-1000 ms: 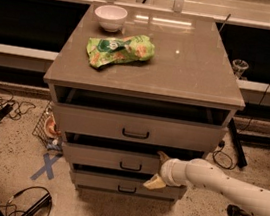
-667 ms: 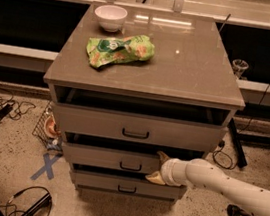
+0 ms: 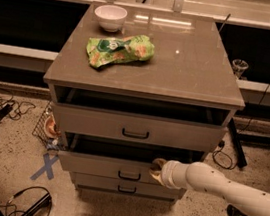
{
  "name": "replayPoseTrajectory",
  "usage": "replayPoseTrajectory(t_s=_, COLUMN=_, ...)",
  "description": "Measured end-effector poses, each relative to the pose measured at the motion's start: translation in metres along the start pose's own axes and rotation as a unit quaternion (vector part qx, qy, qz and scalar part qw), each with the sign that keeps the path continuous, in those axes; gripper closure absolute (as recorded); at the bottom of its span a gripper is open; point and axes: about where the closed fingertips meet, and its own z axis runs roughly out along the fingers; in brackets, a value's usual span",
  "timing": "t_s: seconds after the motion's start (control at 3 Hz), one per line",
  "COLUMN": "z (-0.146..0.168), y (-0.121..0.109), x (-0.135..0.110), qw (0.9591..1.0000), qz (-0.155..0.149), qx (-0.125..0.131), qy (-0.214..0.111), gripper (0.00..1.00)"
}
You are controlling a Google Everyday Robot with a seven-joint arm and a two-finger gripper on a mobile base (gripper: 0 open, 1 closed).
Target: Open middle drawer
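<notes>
Three drawers front a cabinet (image 3: 55, 99) whose table (image 3: 198, 59) carries a white bowl (image 3: 110, 16) and a green snack bag (image 3: 119, 50) at left. The middle drawer (image 3: 96, 166) stands partly out, its black handle (image 3: 129, 176) at centre. The gripper (image 3: 157, 167) touches its top edge just right of the handle; it is closed.
</notes>
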Motion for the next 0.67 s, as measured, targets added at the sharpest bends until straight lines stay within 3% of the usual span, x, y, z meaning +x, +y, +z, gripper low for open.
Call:
replayPoseTrajectory(t_s=0.33, z=-0.0013, y=-0.0005, x=-0.0011, qw=1.0000, qz=0.000, qx=0.000, qy=0.000, gripper=1.00)
replayPoseTrajectory(t_s=0.67, z=-0.0019, y=-0.0007, x=-0.0015, qw=1.0000, qz=0.000, qx=0.000, qy=0.000, gripper=1.00)
